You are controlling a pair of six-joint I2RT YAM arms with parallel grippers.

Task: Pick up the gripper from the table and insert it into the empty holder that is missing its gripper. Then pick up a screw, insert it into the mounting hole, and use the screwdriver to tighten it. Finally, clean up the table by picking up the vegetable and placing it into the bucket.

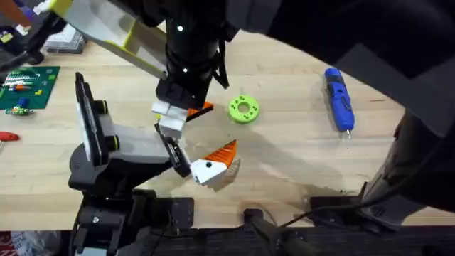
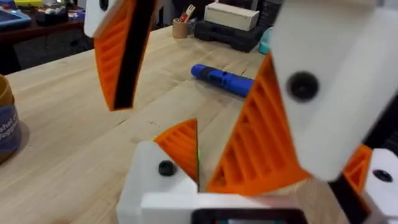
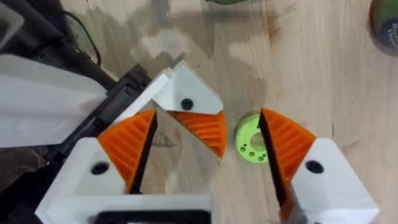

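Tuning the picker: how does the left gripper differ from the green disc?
The gripper is an orange wedge on a white block; the disc is lime-green, round, with holes. The gripper is bigger and nearer the holder; the disc lies farther back. Only the disc rests on the table.

Both arms are black and bulky, with rounded joint housings; one shows a small lit white dot on its casing in the overhead view. Each ends in white blocky finger bodies. The left gripper (image 2: 186, 93) has orange ribbed wedge pads, each white body fixed by a single black screw. The right gripper (image 3: 208, 143) matches it: orange ribbed pads, white bodies, black screws.
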